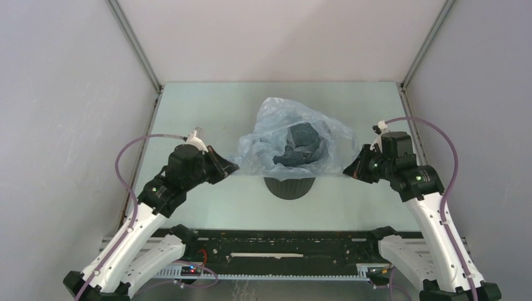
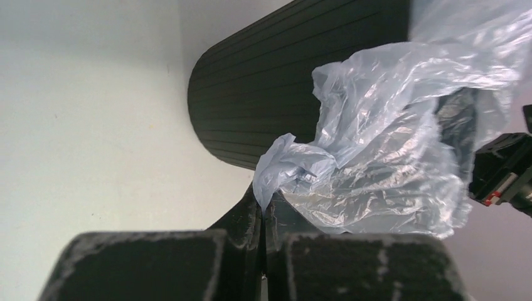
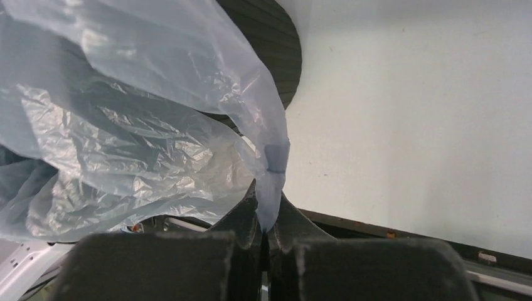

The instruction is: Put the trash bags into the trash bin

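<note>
The pale blue translucent trash bag (image 1: 285, 135) is spread over the top of the black ribbed trash bin (image 1: 289, 187), its middle sagging into the bin's mouth. My left gripper (image 1: 231, 167) is shut on the bag's left edge, level with the bin's rim. My right gripper (image 1: 349, 168) is shut on the bag's right edge. In the left wrist view the bag (image 2: 376, 144) runs from my pinched fingertips (image 2: 251, 210) across the bin's ribbed wall (image 2: 263, 94). In the right wrist view a strip of the bag (image 3: 157, 125) is clamped in the gripper (image 3: 266, 219), the bin (image 3: 276, 50) behind.
The pale green table (image 1: 207, 106) is walled by grey panels on the left, right and back. A black rail (image 1: 282, 248) with the arm bases runs along the near edge. The right arm (image 2: 508, 169) shows beyond the bag in the left wrist view.
</note>
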Motion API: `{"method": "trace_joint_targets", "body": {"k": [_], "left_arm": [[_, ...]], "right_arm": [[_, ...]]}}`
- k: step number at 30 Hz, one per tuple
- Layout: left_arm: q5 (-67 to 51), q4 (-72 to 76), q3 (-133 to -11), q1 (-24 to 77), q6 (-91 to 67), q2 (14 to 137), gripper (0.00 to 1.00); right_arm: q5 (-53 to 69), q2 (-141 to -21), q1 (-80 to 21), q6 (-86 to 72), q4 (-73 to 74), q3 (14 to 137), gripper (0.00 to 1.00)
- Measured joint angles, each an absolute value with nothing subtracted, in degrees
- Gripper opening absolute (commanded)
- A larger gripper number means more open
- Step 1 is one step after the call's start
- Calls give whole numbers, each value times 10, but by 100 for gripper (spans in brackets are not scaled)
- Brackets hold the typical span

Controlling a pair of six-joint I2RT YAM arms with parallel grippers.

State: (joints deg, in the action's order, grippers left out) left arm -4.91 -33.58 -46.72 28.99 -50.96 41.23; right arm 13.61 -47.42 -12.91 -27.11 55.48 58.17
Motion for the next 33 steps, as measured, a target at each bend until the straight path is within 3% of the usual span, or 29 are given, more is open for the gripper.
{"method": "trace_joint_targets", "body": {"k": [3, 4, 9, 12, 17, 22, 27, 29, 33], "left_arm": [[-56, -336, -445, 288, -510, 412, 2], [-58, -338, -441, 288, -512, 409, 7], [-51, -340, -441, 284, -509, 389, 24], [-46, -344, -462, 279, -494, 409, 44], [-41, -362, -496, 269, -458, 445, 80], [-43, -400, -505, 245, -426, 395, 98], [-57, -420, -536, 241, -403, 355, 100], [-65, -423, -553, 241, -391, 352, 100], [-66, -444, -610, 241, -369, 381, 100]], "right_arm": [[140, -478, -119, -272, 548, 573, 2], [142, -477, -118, -272, 546, 573, 6], [146, -467, -110, -271, 535, 573, 40], [148, -474, -104, -265, 528, 574, 60], [165, -486, -100, -256, 539, 591, 76], [171, -465, -98, -247, 581, 668, 87], [149, -475, -98, -229, 613, 804, 91], [145, -493, -97, -218, 620, 865, 91], [152, -541, -101, -200, 613, 947, 79]]}}
